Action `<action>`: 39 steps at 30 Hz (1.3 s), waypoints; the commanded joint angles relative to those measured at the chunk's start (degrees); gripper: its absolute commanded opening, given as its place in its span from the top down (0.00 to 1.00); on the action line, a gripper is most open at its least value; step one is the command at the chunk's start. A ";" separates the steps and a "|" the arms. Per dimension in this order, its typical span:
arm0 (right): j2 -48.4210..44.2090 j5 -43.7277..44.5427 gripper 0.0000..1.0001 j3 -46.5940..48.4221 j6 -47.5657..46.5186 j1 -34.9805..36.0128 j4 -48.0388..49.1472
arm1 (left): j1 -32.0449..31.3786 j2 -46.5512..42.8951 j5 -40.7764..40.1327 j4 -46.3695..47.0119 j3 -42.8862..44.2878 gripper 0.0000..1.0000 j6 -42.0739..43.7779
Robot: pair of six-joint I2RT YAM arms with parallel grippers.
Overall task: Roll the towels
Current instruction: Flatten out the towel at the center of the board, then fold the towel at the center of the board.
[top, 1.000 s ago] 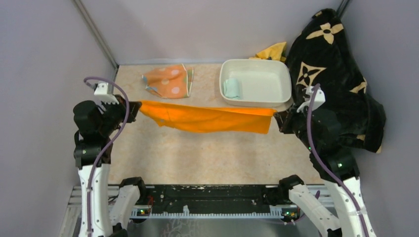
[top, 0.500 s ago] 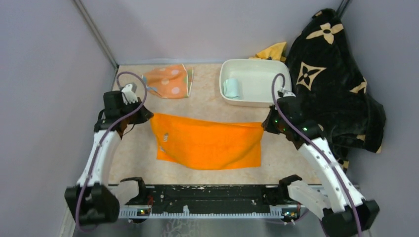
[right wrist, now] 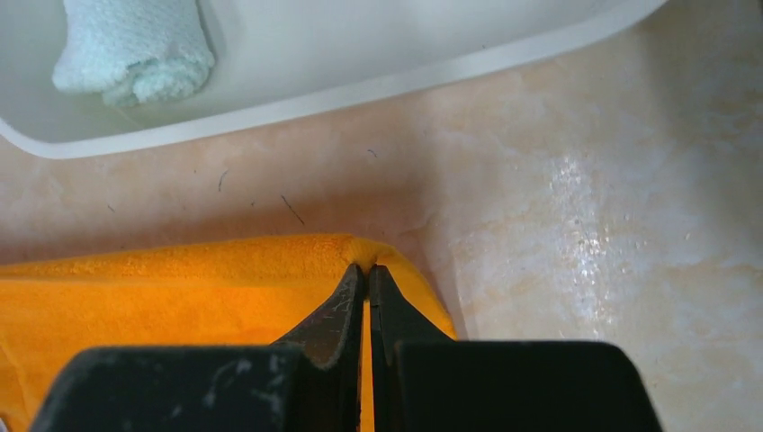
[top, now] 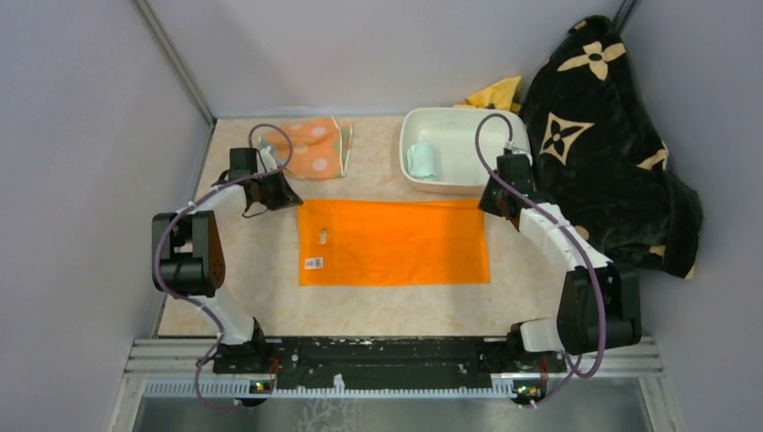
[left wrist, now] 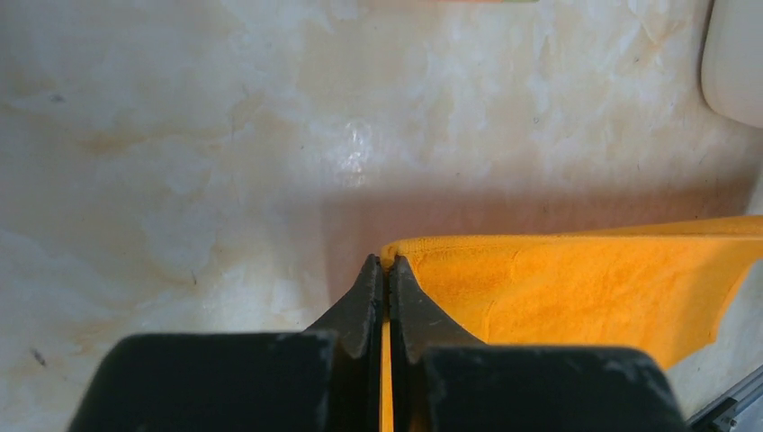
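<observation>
- Marbled tabletop (top: 270,297), near side: orange towel (top: 396,243) spread flat, not rolled; left gripper (left wrist: 385,265) and right gripper (right wrist: 367,270) each pinch a far corner.
- Farther back: mint towel (top: 421,160) sits rolled in white tub (top: 468,184); dotted towel (top: 310,148) awaits rolling.

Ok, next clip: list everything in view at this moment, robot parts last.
orange towel: one, bright orange, spread flat mid-table
polka-dot towel: one, orange with pale dots, far left of the table, loosely folded
mint towel: one, pale mint, rolled, inside the tub at its left end
tub: one, white, far side, right of centre
yellow cloth: one, yellow, behind the tub
blanket: one, black with tan flowers, heaped at the right wall
table: one, pale marbled beige
left pincer: one, black, shut on the orange towel's far left corner
right pincer: one, black, shut on its far right corner
</observation>
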 commanded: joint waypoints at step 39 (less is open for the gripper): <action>-21.87 -1.62 0.91 -23.20 14.33 -1.76 -11.59 | -1.02 -43.22 -6.89 -11.98 -33.52 0.60 -22.44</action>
